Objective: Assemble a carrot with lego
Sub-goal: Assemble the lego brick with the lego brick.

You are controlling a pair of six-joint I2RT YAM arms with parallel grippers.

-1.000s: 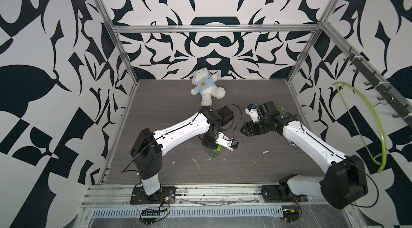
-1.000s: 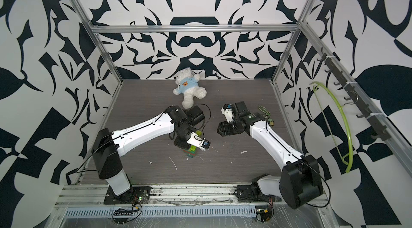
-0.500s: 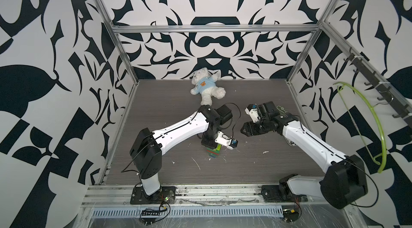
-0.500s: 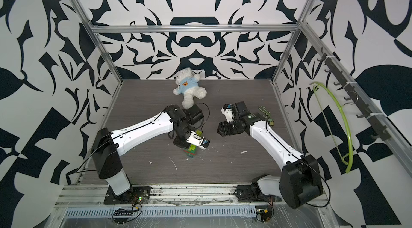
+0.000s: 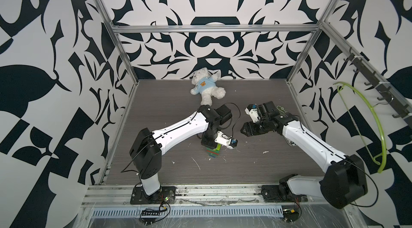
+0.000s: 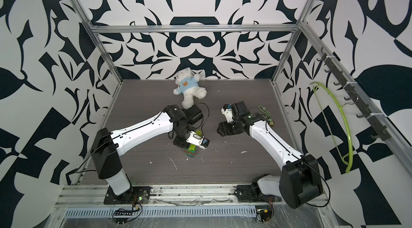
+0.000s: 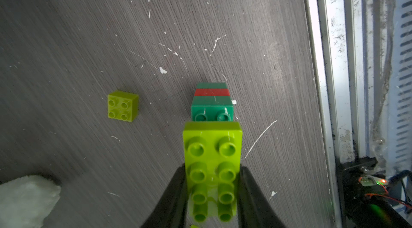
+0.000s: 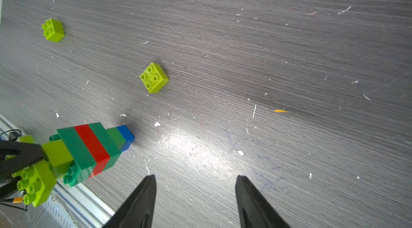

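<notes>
Holding the carrot (image 8: 89, 146) by its light-green top, your left end effector (image 7: 211, 167) is clenched; the blue tip seems to touch the tabletop (image 8: 289, 59). Hold it steady. Your right end effector (image 8: 195, 177) is released, so pick a loose green brick (image 8: 154, 78) gently.

The dark grey wood-grain counter (image 5: 156, 104) bears a white plush teddy bear (image 5: 206, 88) at its far middle. One lime-green studded plastic brick (image 8: 154, 77) lies loose, a second lime-green brick (image 8: 53, 30) apart from it.

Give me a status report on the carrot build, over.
Left gripper shut on carrot at lime top. Right gripper open, empty. Two lime bricks loose, nothing blocking.
</notes>
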